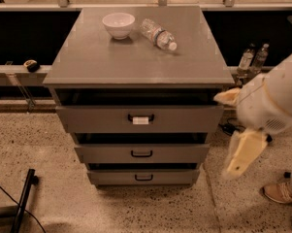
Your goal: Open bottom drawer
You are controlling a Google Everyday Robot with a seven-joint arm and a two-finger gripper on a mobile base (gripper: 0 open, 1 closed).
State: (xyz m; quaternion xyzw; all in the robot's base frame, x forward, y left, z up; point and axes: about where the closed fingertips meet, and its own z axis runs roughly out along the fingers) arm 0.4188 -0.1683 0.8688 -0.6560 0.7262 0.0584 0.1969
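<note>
The bottom drawer (143, 177) is the narrowest grey front of the three, low on the cabinet, with a small black loop handle (143, 178). It sits about flush under the middle drawer (141, 153). The top drawer (140, 119) has a white label on its handle. My gripper (241, 154) is the cream part hanging off the white arm (271, 106) at the right. It is to the right of the cabinet, at about the height of the middle drawer, and touches no drawer.
A white bowl (118, 24) and a lying plastic water bottle (158, 34) are on the cabinet top (136, 62). Two bottles (252, 57) stand behind at right. A shoe (280, 192) is on the floor at right, and a black pole (24, 198) at lower left.
</note>
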